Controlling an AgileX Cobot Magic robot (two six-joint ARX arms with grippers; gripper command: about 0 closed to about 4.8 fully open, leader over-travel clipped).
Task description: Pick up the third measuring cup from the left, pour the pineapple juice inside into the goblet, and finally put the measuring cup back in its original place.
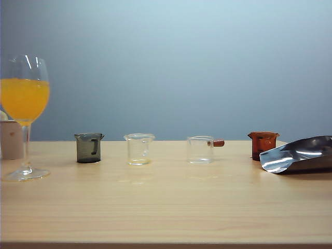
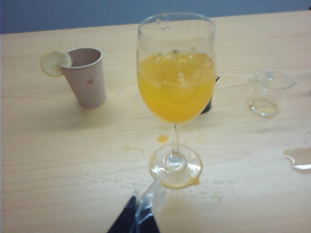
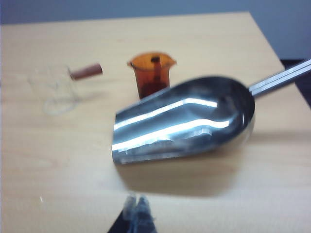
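Robot test bench staged as a drinks counter, pale wood-grain laminate tabletop (image 1: 166, 207), plain grey-blue backdrop wall (image 1: 171, 62), row of small plastic measuring cups (image 1: 139, 149) (evenly spaced), polished steel scoop (image 1: 301, 154), lemon-garnished paper cup (image 2: 87, 76).

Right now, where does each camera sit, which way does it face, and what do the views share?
Exterior view: low at the table's front edge, facing the wall; it shows the goblet, four small cups, the metal scoop; no arm shows.
Left wrist view: above the table, looking down at the goblet and paper cup; left gripper tips show, closed.
Right wrist view: looking down at the scoop, orange-brown cup, third measuring cup; right gripper shut.
Shared: exterior and left wrist both show the goblet.
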